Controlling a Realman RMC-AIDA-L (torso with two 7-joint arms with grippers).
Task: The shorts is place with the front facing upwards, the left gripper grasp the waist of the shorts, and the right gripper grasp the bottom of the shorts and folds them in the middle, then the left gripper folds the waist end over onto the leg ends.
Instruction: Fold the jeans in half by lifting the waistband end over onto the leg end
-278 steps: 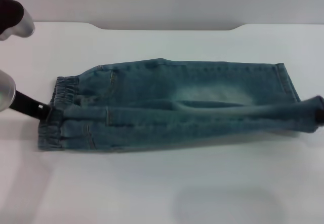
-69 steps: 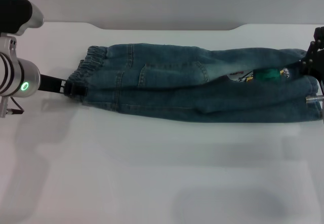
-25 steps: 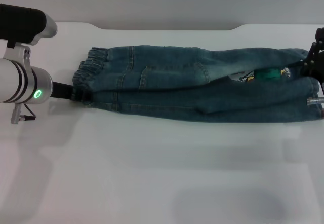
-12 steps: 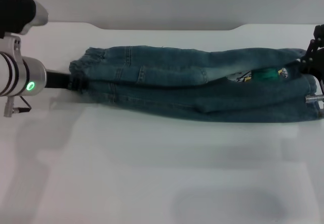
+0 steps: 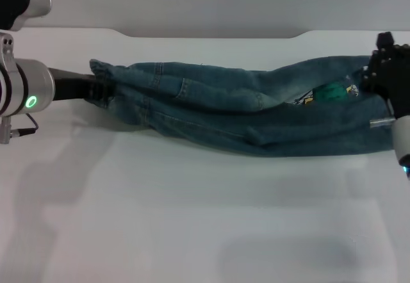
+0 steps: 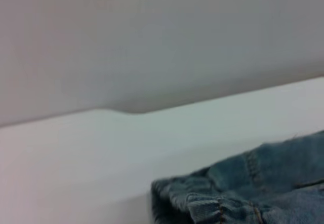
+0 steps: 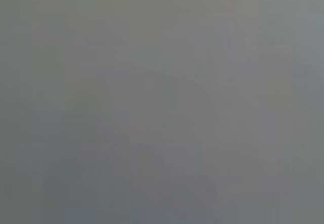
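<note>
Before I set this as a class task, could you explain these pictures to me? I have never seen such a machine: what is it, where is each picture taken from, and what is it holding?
It is a robot with two arms, each ending in a grasping tool. The wide picture comes from a camera on its head, looking down at a white table. A pair of denim shorts, folded lengthwise, stretches across it. The left tool grips the waist, lifting it. The right tool is at the leg ends. Another picture, from the left wrist, shows the bunched waist close up. The right wrist picture shows only grey.
</note>
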